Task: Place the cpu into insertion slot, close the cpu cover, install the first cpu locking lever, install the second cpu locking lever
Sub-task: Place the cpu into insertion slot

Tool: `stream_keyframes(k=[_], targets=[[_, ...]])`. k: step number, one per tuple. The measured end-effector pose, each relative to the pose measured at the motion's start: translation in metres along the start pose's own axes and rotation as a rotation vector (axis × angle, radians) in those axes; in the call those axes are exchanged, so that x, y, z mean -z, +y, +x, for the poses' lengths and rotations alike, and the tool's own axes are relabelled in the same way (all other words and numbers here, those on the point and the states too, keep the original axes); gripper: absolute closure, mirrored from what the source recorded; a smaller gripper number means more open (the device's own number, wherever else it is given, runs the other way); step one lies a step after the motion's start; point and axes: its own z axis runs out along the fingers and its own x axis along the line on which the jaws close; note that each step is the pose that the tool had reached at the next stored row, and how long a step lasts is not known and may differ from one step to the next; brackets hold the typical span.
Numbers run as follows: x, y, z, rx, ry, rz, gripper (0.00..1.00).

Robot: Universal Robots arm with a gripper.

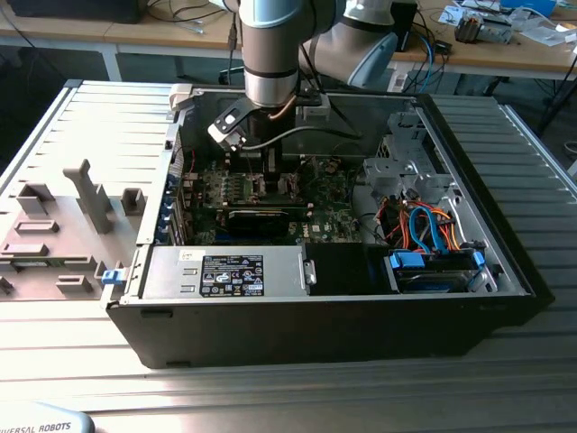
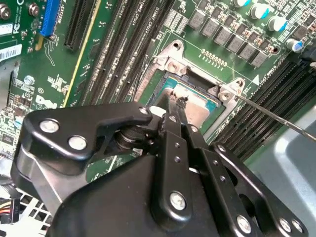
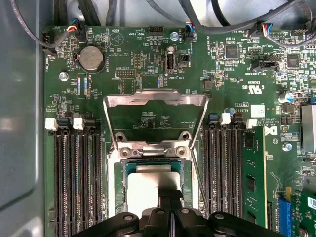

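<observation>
The cpu [image 3: 148, 180] lies flat in the insertion slot [image 3: 118, 180] in the middle of the green motherboard; its silver top [image 2: 197, 106] also shows in the second wrist view. The cpu cover [image 3: 155, 98], a silvery frame with a large window, stands swung up off the socket. A thin wire locking lever [image 3: 198, 185] runs along one side of the socket and sticks out past its corner [image 2: 276, 118]. My gripper [image 3: 170, 195] hovers right over the cpu, its black fingers [image 2: 173, 111] pressed together with nothing between them. In the exterior view the gripper [image 1: 270, 176] reaches down into the open computer case.
Long black memory slots [image 3: 79, 182] flank the socket on both sides, one with a green memory stick [image 3: 253, 173]. Cables [image 3: 217, 19] run along the board's edge. The case holds a power supply [image 1: 230, 271] and drive bay with orange and blue cables [image 1: 433, 230]. A grey fixture tray [image 1: 63, 225] lies beside the case.
</observation>
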Motion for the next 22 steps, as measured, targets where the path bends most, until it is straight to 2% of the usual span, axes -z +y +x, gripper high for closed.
stream_keyframes(k=[1, 11, 14, 16, 17, 18, 19, 20, 21, 22], targets=[[0.0006, 0.0002, 0.0001, 0.000, 0.0009, -0.0006, 0.89], [0.0242, 0.0015, -0.0018, 0.000, -0.0001, -0.0001, 0.89], [0.0271, 0.0017, -0.0020, 0.000, 0.0002, 0.0013, 0.89], [0.0274, 0.0017, -0.0021, 0.002, 0.0010, 0.0061, 0.89], [0.0277, 0.0016, -0.0022, 0.004, 0.0039, 0.0091, 0.89], [0.0276, 0.0016, -0.0021, 0.006, 0.0148, 0.0111, 0.89], [0.0275, 0.0016, -0.0021, 0.009, 0.0395, 0.0131, 0.89], [0.0275, 0.0016, -0.0021, 0.012, 0.0585, 0.0144, 0.89], [0.0276, 0.0016, -0.0021, 0.019, 0.0733, 0.0145, 0.89], [0.0275, 0.0016, -0.0020, 0.044, 0.0750, 0.0134, 0.89]])
